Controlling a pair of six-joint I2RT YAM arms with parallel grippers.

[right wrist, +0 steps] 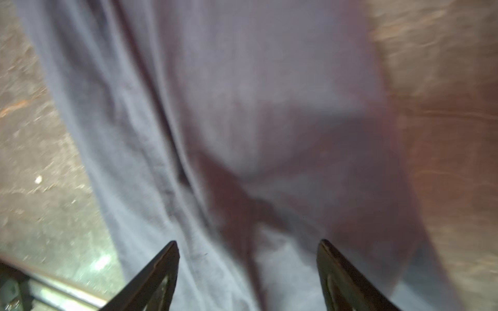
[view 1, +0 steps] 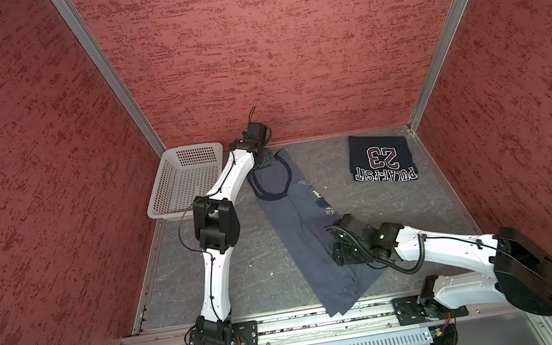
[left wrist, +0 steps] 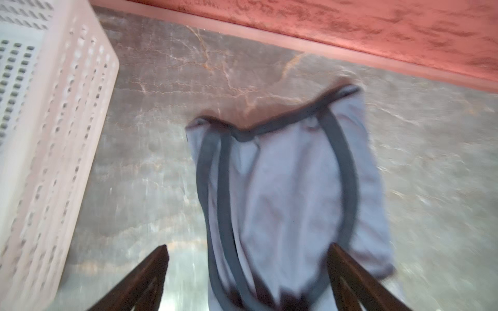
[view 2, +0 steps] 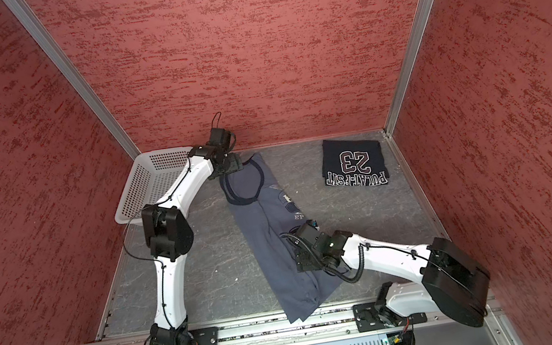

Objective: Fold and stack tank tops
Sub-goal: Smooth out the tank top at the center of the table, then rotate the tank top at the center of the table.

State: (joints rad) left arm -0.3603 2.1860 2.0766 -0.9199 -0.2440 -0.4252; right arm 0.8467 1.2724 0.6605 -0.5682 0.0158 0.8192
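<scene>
2 tank tops on the table point(view 1: 243, 261). Navy top point(view 1: 382, 158): folded, far right corner, well apart from the other. Blue-grey top point(view 1: 298, 230): folded lengthwise, lying diagonally mid-table, hem over the front rail point(view 1: 291, 323). 1 white basket point(view 1: 171, 186), far left. 2 grippers, both spread. Left gripper point(left wrist: 248, 247) is over the strap end, right gripper point(right wrist: 248, 243) over the lower body. Neither is pinching cloth.

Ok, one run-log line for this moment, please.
navy top: folded, far right | blue-grey top: folded lengthwise | left end effector: open at straps | right end effector: open over body
</scene>
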